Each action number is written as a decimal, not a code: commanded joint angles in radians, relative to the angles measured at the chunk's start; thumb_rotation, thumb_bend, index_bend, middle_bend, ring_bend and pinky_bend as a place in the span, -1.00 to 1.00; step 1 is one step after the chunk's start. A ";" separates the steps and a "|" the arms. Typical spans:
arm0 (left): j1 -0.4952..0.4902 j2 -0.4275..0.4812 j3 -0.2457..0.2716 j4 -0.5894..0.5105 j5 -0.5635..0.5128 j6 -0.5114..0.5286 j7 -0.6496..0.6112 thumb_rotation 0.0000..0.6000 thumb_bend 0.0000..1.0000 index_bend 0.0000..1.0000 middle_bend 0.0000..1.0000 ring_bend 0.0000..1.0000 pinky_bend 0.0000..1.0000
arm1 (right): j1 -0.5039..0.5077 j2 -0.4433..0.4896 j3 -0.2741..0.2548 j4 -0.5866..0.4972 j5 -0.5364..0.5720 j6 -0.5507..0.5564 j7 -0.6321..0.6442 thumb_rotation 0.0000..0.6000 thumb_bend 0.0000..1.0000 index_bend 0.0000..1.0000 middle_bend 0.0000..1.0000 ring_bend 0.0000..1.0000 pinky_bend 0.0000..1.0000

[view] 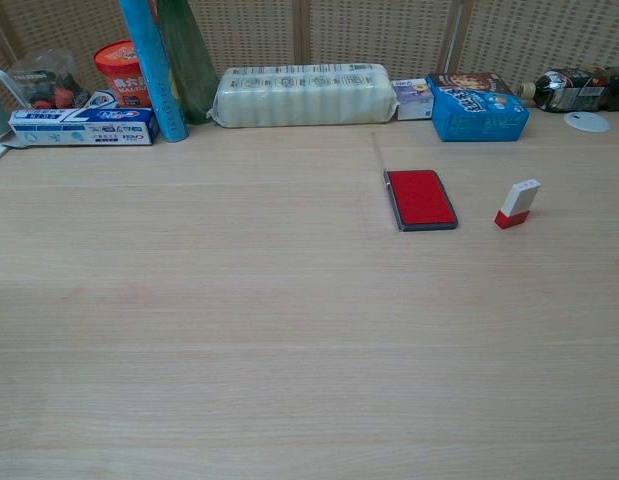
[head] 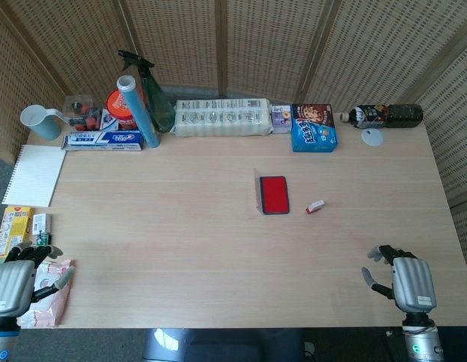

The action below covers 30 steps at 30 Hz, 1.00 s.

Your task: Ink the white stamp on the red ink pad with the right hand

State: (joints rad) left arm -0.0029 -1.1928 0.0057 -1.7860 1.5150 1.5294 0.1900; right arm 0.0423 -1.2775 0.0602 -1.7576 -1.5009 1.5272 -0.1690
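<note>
White stamp (view: pixel 516 204) stands (untouched) just right of ink pad (view: pixel 420 199).

Left hand (head: pixel 13 285), right hand (head: pixel 405 280): smooth silver backs, dark fingers

A pale wood-grain worktop (head: pixel 180 249) fills most of both views, its boards running left to right, lit evenly with a soft sheen and no hard shadows. Behind its far edge stands a folding screen of woven cane panels (head: pixel 278 45) set in light wooden frames, the panels angling inward at the left and right sides so that they enclose the worktop on three sides. Beyond the left edge in the head view a strip of grey floor (head: pixel 1 172) shows, and below the near edge lies a dark glossy surface (head: pixel 218 345) catching a small bright reflection.
</note>
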 commanded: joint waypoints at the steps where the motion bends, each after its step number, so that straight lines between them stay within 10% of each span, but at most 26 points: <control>1: -0.002 -0.001 -0.001 -0.001 -0.002 -0.004 0.004 -0.87 -0.68 -0.24 -0.13 -0.30 -0.65 | 0.000 -0.002 0.001 0.003 0.003 -0.001 0.002 0.75 -0.33 -0.08 0.01 0.03 0.07; 18: -0.001 0.016 -0.001 -0.018 0.009 0.006 0.007 -0.88 -0.68 -0.24 -0.13 -0.30 -0.65 | 0.043 0.034 0.045 -0.040 -0.013 -0.028 0.097 0.75 -0.33 -0.14 0.02 0.08 0.10; 26: -0.002 0.022 0.001 -0.020 0.014 0.005 0.010 -0.87 -0.68 -0.24 -0.13 -0.30 -0.65 | 0.178 0.087 0.171 -0.110 0.057 -0.166 0.211 0.75 -0.33 -0.48 0.69 0.93 0.91; 30: -0.003 0.024 -0.002 -0.016 0.003 0.001 0.008 -0.87 -0.68 -0.24 -0.13 -0.30 -0.65 | 0.277 0.111 0.232 -0.106 0.149 -0.315 0.256 0.75 -0.34 -0.48 0.85 1.00 1.00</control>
State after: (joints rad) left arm -0.0052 -1.1691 0.0041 -1.8033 1.5200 1.5322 0.1978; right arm 0.2468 -1.1903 0.2415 -1.8593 -1.4191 1.3091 0.0477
